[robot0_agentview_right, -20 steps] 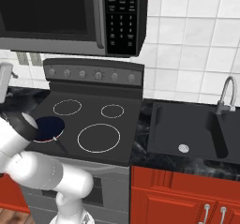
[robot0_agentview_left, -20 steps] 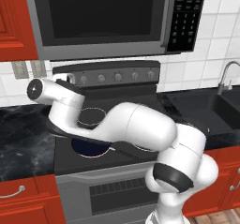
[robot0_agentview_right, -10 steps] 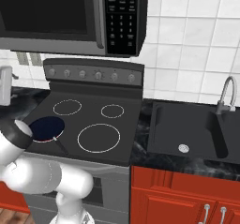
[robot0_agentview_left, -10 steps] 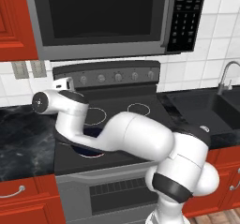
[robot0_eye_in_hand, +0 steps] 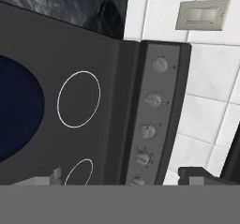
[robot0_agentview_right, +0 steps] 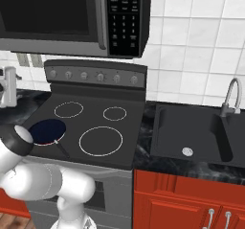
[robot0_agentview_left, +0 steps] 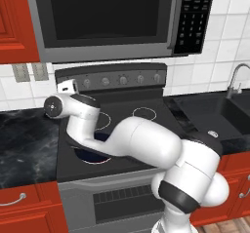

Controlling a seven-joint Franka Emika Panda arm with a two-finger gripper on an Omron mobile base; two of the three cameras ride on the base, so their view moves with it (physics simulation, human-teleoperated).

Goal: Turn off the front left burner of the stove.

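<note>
The stove [robot0_agentview_left: 122, 105] [robot0_agentview_right: 129, 127] has a grey back panel with a row of round knobs [robot0_eye_in_hand: 153, 99]. A dark-blue frying pan [robot0_agentview_right: 47, 131] [robot0_eye_in_hand: 14, 110] [robot0_agentview_left: 90, 152] sits on the front left burner and covers nearly all of its ring. My gripper [robot0_eye_in_hand: 122, 176] is open, its fingertips [robot0_eye_in_hand: 47, 176] spread wide and holding nothing. It hovers by the left end of the knob panel [robot0_agentview_left: 66, 87] [robot0_agentview_right: 7, 86], above the counter and a short way from the leftmost knob [robot0_agentview_left: 87, 82], touching nothing.
A black-and-steel microwave [robot0_agentview_left: 107, 17] hangs low over the stove. Wall outlets [robot0_eye_in_hand: 201, 13] sit on the tiles left of the knob panel. Black marble counter [robot0_agentview_left: 24, 144] flanks the stove, and a dark sink [robot0_agentview_right: 191, 132] with a faucet [robot0_agentview_right: 232, 96] lies to the right.
The arm has swung lower over the stove, and the hand has shifted right, closer to the left end of the knob panel. Pan and knobs look unchanged.
</note>
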